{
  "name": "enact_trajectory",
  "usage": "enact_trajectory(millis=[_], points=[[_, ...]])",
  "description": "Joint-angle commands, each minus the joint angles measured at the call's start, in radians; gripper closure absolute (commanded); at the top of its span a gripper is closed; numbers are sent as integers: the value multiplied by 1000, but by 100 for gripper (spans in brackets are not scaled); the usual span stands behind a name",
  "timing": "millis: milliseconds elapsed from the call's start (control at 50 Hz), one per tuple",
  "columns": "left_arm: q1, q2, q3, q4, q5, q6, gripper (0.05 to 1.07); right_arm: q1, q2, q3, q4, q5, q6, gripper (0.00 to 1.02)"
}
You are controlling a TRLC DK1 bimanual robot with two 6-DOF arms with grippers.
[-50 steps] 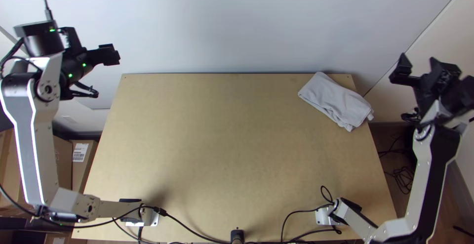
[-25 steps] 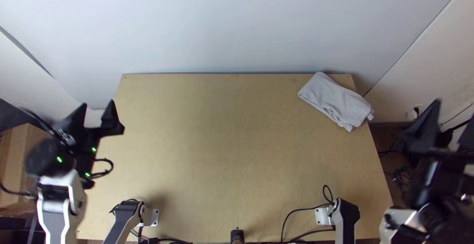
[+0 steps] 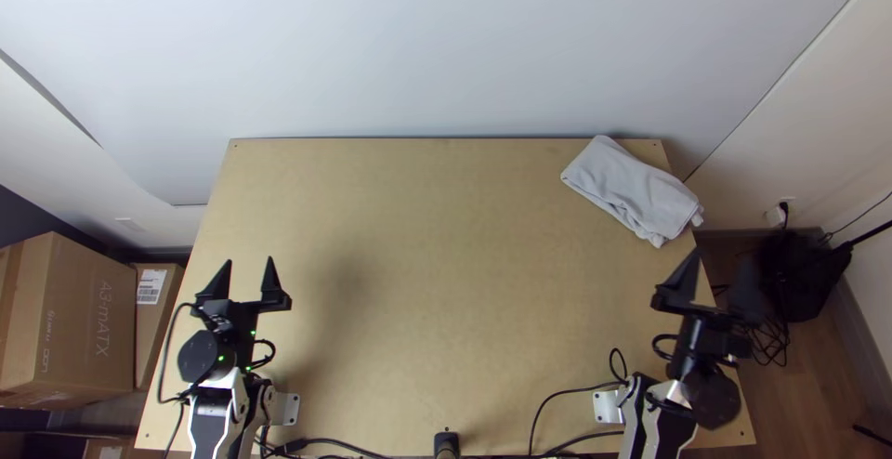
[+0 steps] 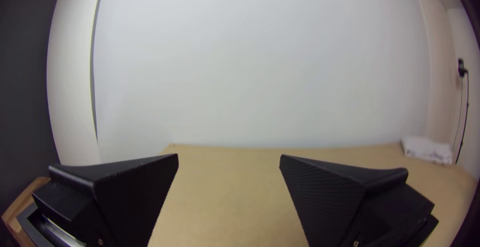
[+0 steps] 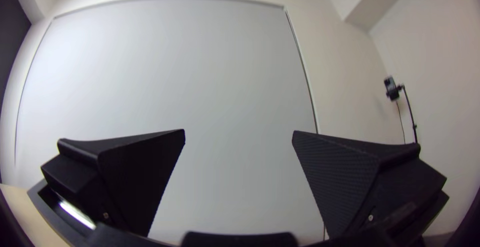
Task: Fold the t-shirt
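Observation:
The light grey t-shirt (image 3: 634,190) lies folded into a compact bundle at the table's far right corner, slightly over the right edge. In the left wrist view the t-shirt (image 4: 427,150) is a small pale heap far off. My left gripper (image 3: 246,278) is over the table's left side near its base, open and holding nothing; in its wrist view the gripper (image 4: 229,159) has its fingers wide apart. My right gripper (image 3: 714,278), in front of the t-shirt at the table's right edge, is apart from it. In the right wrist view that gripper (image 5: 239,134) is open with nothing between the fingers.
The wooden table (image 3: 446,264) stretches between the arms, against a pale wall. Cables (image 3: 557,413) run along its near edge. Cardboard boxes (image 3: 74,320) stand beyond the left edge, and a black bag (image 3: 804,278) is on the floor at the right.
Both arms have drawn back toward their bases, the left gripper coming in over the table and the right one moving left to the table's edge. The t-shirt has stayed where it was.

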Motion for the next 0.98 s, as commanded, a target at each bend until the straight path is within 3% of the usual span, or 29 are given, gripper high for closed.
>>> enact_trajectory(millis=[0, 100, 160, 220, 960], points=[[15, 9, -95, 42, 6, 97, 10, -9, -4, -79, -168, 5, 53, 4], [16, -4, -113, 59, 32, 94, 10, -37, -4, -79, -374, 22, 185, 4], [15, -7, -113, 56, 43, 92, 10, -40, -4, -76, -499, 30, 198, 4], [10, -4, -112, 53, 49, 92, 10, -40, 2, -75, -499, 44, 168, 4], [12, -5, -112, 53, 49, 92, 10, -33, -1, -76, -499, 44, 168, 4]])
